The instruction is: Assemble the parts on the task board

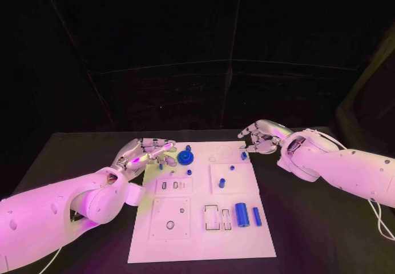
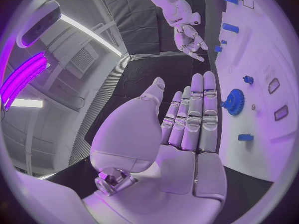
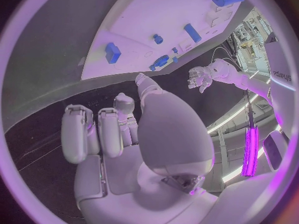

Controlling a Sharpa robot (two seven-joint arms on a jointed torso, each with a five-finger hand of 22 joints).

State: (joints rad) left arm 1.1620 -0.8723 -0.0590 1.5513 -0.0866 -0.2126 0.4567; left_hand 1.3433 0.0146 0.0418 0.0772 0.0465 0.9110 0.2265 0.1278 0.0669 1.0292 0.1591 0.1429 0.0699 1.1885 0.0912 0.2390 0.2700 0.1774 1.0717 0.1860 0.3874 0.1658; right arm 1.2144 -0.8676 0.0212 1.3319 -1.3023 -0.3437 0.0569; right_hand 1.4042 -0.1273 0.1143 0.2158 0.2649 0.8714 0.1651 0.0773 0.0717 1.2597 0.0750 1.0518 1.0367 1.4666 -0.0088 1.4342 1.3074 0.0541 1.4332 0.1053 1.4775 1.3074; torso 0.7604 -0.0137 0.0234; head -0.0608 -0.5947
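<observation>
The white task board (image 1: 201,228) lies in the middle of the black table. A blue gear (image 1: 185,155) stands near its far left corner, also seen in the left wrist view as the gear (image 2: 234,103). My left hand (image 1: 148,152) hovers just left of the gear with straight, close-set fingers (image 2: 193,114) and holds nothing. My right hand (image 1: 262,137) hangs over the far right corner, fingers loosely bent and empty, beside a small blue block (image 1: 244,154), the same block (image 3: 112,52) in the right wrist view. Two blue cylinders (image 1: 242,214) lie near the board's right edge.
Small blue pegs (image 1: 221,182) stand in the board's middle plates, and another peg (image 1: 189,171) sits below the gear. Rectangular slots (image 1: 212,216) and a plate with a hole (image 1: 170,224) are at the near half. Bare black table (image 1: 321,228) surrounds the board.
</observation>
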